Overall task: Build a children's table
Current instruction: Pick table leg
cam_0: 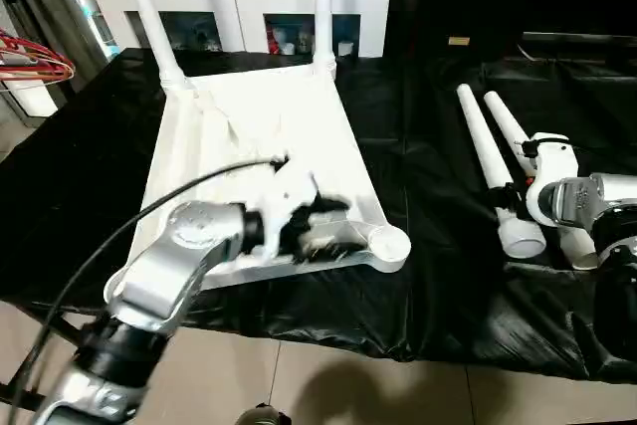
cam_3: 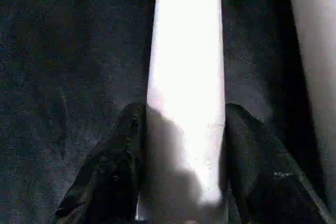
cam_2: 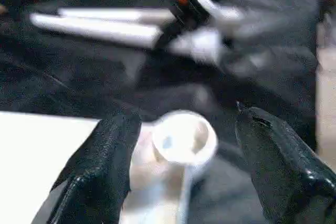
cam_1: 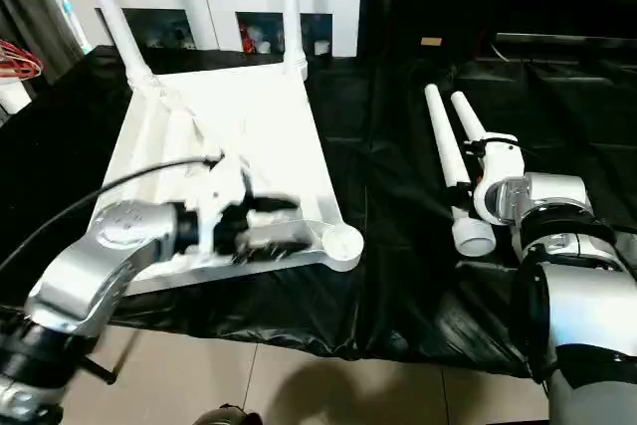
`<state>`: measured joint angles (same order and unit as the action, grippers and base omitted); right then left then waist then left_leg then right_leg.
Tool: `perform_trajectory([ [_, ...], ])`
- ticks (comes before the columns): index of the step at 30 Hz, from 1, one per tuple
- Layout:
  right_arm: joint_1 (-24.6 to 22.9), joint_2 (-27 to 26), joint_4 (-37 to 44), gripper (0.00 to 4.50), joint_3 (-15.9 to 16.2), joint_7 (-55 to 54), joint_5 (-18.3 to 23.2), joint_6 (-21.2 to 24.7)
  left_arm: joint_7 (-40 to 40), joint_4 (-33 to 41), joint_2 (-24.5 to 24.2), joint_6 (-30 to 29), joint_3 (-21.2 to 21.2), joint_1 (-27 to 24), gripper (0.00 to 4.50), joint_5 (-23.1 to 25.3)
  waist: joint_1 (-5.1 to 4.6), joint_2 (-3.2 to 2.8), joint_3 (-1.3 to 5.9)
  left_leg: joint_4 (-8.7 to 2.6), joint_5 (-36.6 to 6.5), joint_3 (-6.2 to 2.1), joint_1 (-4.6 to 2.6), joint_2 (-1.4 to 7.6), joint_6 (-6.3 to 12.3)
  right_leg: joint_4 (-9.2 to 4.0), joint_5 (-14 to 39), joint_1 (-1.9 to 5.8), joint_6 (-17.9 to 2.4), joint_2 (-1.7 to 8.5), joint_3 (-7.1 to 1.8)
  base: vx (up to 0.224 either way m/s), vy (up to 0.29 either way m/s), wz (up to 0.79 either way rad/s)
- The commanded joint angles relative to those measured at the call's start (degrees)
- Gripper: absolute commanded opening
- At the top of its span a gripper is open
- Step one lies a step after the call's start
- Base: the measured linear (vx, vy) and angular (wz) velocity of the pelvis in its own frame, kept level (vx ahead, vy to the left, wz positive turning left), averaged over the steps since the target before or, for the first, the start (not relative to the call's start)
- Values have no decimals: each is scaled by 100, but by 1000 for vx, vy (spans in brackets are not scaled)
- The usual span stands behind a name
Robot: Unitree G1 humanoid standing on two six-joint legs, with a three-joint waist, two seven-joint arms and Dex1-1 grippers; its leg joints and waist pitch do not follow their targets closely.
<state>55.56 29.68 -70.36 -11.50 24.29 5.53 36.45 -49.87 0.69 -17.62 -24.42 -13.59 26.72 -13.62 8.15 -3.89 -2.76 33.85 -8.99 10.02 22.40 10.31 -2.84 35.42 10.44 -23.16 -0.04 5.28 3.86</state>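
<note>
Tabletop [cam_0: 269, 146]: laid underside up on the black cloth [cam_0: 428, 196]; two legs are fitted at the far corners.
Left gripper [cam_2: 184, 161]: fingers are spread wide astride the empty near corner socket [cam_2: 185, 139]; nothing is held.
Right gripper [cam_3: 181, 156]: fingers are closed on a loose leg [cam_3: 186, 77].
Risk: the round leg may be pinched off-centre.
Room: a white glass-door cabinet [cam_0: 239, 7] is behind.

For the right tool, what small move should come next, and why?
Probably lift the leg with the right tool, now closed on it. Its black fingers already flank that leg, which lies on the black cloth. Two legs already stand in the tabletop, and its near corner socket is empty.
</note>
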Motion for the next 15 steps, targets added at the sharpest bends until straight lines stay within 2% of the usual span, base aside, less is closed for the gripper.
perform_trajectory([
  [1,-76,-67,130,185,-147,128,210,-117,249,-121,87,35,205,132,336,-89,4,122,409,-308,-1414,-32,-80,180,53,-405,1190,287,-1294,271,-178,0,0,0],
  [3,-126,-109,192,185,-270,216,344,-208,442,-234,226,36,296,210,336,-104,7,144,416,-303,-1307,-33,-66,181,117,-397,1092,296,-1308,270,-173,0,0,0],
  [4,-229,-192,366,185,-465,441,579,-422,778,-428,416,49,399,356,336,-49,28,153,423,-289,-1239,-22,-64,180,192,-402,1017,298,-1282,272,-177,0,0,0],
  [5,-229,-192,366,185,-465,441,579,-422,778,-428,416,49,399,356,336,-49,29,158,424,-283,-1202,-32,-60,182,212,-390,1008,297,-1281,278,-173,0,0,0],
  [6,-330,-293,575,185,-660,665,825,-604,1094,-614,593,14,496,518,336,6,25,132,440,-277,-1079,-32,-44,173,263,-379,900,313,-1292,267,-164,0,0,0],
  [8,-496,-440,917,185,-810,1018,1084,-754,1371,-802,831,-120,647,724,336,-69,51,128,449,-256,-1050,-24,-56,181,344,-387,800,304,-1301,270,-164,0,0,0],
  [9,-734,-619,1420,185,-880,1441,1353,-765,1598,-994,1107,-345,822,968,336,-242,55,146,455,-248,-936,-19,-40,182,430,-364,608,322,-1343,259,-162,0,0,0],
  [10,-918,-720,1809,185,-846,1730,1504,-728,1713,-1098,1238,-513,905,1098,336,-334,59,177,472,-236,-783,-33,-25,195,518,-335,426,327,-1406,258,-153,0,0,0],
  [11,-918,-720,1809,185,-846,1730,1504,-728,1713,-1098,1238,-513,905,1098,336,-334,94,165,479,-226,-730,-36,-35,202,556,-329,381,316,-1436,269,-150,0,0,0],
  [12,-1118,-805,2215,185,-784,1998,1640,-695,1831,-1201,1350,-671,975,1219,336,-403,103,162,473,-213,-628,-34,-11,205,626,-319,291,308,-1486,259,-148,0,0,0],
  [13,-1407,-906,2801,185,-692,2331,1873,-558,1929,-1358,1500,-855,1077,1377,336,-542,115,207,487,-200,-593,-40,-25,219,660,-302,258,302,-1513,265,-149,0,0,0],
  [14,-1447,-920,2882,185,-680,2372,1906,-544,1941,-1380,1519,-874,1091,1397,336,-561,153,190,487,-191,-530,-38,-22,209,721,-297,242,308,-1489,271,-153,0,0,0],
  [15,-1677,-999,3344,184,-609,2608,2099,-464,2013,-1506,1629,-983,1171,1513,336,-669,155,208,485,-191,-532,-43,-24,219,743,-305,291,295,-1501,277,-152,0,0,0],
])
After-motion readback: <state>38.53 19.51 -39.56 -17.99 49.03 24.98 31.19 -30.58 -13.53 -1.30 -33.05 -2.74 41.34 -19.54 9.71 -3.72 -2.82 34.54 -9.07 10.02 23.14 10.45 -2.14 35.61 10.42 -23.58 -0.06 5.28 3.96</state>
